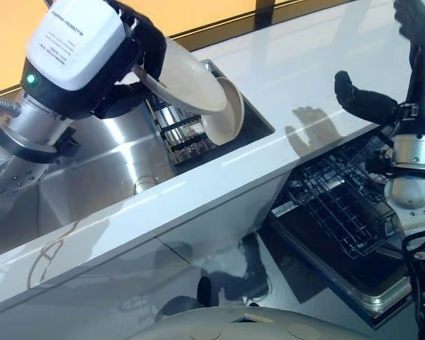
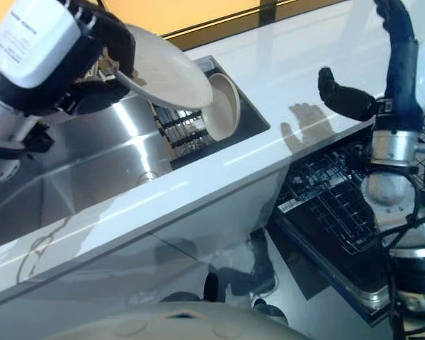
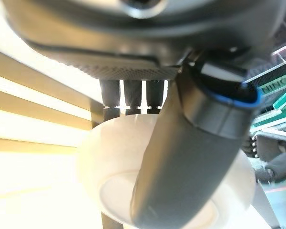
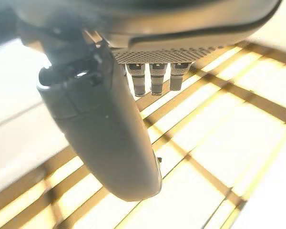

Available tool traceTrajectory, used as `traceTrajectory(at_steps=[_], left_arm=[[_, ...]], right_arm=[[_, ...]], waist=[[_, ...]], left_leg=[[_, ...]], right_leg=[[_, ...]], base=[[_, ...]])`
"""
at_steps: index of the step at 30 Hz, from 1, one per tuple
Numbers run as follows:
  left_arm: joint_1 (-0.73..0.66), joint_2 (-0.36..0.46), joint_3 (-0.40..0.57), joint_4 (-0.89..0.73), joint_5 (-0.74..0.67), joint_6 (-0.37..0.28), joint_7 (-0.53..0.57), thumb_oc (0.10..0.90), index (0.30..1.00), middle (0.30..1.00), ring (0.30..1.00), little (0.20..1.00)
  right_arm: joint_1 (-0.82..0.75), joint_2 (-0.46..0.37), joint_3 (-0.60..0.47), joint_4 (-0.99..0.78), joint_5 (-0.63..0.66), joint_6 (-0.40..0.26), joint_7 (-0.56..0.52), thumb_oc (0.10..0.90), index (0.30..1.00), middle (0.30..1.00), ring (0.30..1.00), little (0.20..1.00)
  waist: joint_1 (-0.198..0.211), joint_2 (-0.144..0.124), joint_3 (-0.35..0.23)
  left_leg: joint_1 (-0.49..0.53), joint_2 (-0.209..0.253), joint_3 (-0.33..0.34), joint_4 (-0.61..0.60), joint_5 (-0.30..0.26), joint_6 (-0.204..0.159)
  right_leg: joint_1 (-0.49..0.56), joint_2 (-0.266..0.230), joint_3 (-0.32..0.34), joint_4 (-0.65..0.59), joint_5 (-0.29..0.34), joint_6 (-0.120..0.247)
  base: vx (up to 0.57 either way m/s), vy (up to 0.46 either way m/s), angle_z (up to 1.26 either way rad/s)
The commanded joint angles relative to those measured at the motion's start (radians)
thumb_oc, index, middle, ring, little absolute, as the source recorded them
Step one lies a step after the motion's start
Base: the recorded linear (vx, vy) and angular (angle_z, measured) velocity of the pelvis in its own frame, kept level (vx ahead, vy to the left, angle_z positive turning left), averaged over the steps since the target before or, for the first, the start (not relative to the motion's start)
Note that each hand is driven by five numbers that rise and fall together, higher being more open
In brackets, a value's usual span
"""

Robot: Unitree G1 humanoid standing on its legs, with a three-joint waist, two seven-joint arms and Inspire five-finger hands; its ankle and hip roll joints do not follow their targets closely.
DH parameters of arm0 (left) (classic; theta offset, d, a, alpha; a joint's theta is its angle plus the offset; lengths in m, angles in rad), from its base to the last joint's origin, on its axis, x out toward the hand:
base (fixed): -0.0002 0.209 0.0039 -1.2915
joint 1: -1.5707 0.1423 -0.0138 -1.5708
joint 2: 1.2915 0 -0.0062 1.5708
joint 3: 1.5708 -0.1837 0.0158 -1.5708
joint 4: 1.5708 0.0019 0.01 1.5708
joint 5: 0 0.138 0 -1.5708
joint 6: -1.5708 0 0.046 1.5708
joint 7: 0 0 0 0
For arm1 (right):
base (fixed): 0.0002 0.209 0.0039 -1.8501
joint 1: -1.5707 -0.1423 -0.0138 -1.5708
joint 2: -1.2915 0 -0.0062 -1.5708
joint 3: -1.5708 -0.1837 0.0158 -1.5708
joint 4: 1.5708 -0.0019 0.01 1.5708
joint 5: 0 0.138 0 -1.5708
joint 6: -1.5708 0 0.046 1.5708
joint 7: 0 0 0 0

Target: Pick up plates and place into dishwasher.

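**Plate held over sink: slip and collision risks**

Left eye view: left hand (image 1: 138, 46) clamped on white plate (image 1: 191, 81), rim pinched, plate tilted above sink (image 1: 92, 170). Second plate (image 1: 227, 113) standing just beyond, in drying rack (image 1: 180, 131). Possible clash between the two on any swing outward.

Right eye view: right hand (image 2: 350, 95) raised over countertop (image 2: 304, 64), fingers spread apart, empty. Dishwasher rack (image 2: 333, 205) below that hand, well apart from held plate. Long carry across counter edge; likely knock if kept low.

Left wrist view: thumb (image 3: 190, 157) pressed across plate face, fingers (image 3: 133, 93) behind rim. Shallow pinch; slip plausible under tilt.

Right wrist view: fingers (image 4: 152, 76) straight, nothing held.
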Motion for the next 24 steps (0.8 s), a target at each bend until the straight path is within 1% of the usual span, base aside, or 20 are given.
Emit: traceTrajectory(at_steps=[1, 4, 8, 12, 14, 21, 24], left_arm=[[-0.117, 0.013, 0.057, 0.034, -0.089, 0.001, 0.039, 0.1, 0.3, 0.3, 0.3, 0.2], [-0.13, 0.002, 0.041, 0.03, -0.094, -0.004, 0.028, 0.1, 0.3, 0.3, 0.3, 0.2], [-0.157, -0.002, 0.009, 0.027, -0.102, 0.003, 0.022, 0.1, 0.3, 0.3, 0.3, 0.2], [-0.188, 0.0, -0.025, 0.032, -0.101, 0.016, 0.028, 0.1, 0.3, 0.3, 0.3, 0.2], [-0.197, -0.004, -0.035, 0.032, -0.096, 0.025, 0.03, 0.1, 0.3, 0.3, 0.3, 0.2], [-0.199, -0.031, -0.043, 0.021, -0.089, 0.033, 0.024, 0.1, 0.3, 0.3, 0.3, 0.2], [-0.21, -0.041, -0.055, 0.018, -0.085, 0.04, 0.02, 0.1, 0.3, 0.3, 0.3, 0.2]], right_arm=[[-0.105, -0.081, -0.013, -0.094, -0.025, -0.087, 0.032, 0.8, 0.9, 0.9, 0.9, 0.9], [-0.123, -0.094, 0.014, -0.119, -0.008, -0.101, 0.129, 0.8, 0.9, 0.9, 0.9, 0.9], [-0.153, -0.136, 0.063, -0.15, 0.035, -0.071, 0.276, 0.8, 0.9, 0.9, 0.9, 0.9], [-0.193, -0.166, 0.108, -0.144, 0.059, -0.018, 0.329, 0.8, 0.9, 0.9, 0.9, 0.9], [-0.208, -0.173, 0.123, -0.139, 0.074, -0.01, 0.339, 0.8, 0.9, 0.9, 0.9, 0.9], [-0.23, -0.149, 0.162, -0.162, 0.073, -0.061, 0.379, 0.8, 0.9, 0.9, 0.9, 0.9], [-0.248, -0.141, 0.185, -0.172, 0.078, -0.063, 0.387, 0.8, 0.9, 0.9, 0.9, 0.9]], waist=[[0.004, -0.03, -0.087], [0.005, -0.034, -0.088], [0.003, -0.04, -0.093], [0.003, -0.046, -0.094], [0.003, -0.048, -0.094], [0.006, -0.051, -0.093], [0.007, -0.051, -0.094]], left_leg=[[0.048, -0.045, 0.008, 0.001, -0.09, 0.005], [0.046, -0.046, 0.006, 0.001, -0.088, 0.003], [0.043, -0.045, 0.006, 0.001, -0.084, -0.001], [0.042, -0.043, 0.005, 0.001, -0.08, -0.005], [0.04, -0.044, 0.002, 0.001, -0.077, -0.005], [0.039, -0.045, -0.005, 0.001, -0.076, -0.004], [0.038, -0.045, -0.005, 0.001, -0.076, -0.005]], right_leg=[[-0.087, -0.017, 0.01, 0.061, 0.082, 0.073], [-0.09, -0.018, 0.009, 0.062, 0.084, 0.075], [-0.09, -0.019, 0.009, 0.062, 0.086, 0.075], [-0.092, -0.018, 0.009, 0.066, 0.085, 0.073], [-0.093, -0.018, 0.01, 0.068, 0.085, 0.072], [-0.095, -0.016, 0.014, 0.066, 0.088, 0.072], [-0.094, -0.015, 0.015, 0.063, 0.089, 0.071]], base=[[-0.02, -0.005, 0.12], [-0.01, -0.001, 0.04], [0.0, 0.0, 0.0], [0.0, 0.0, 0.0], [0.0, 0.0, 0.0], [0.0, -0.002, 0.01], [0.0, 0.0, 0.0]])
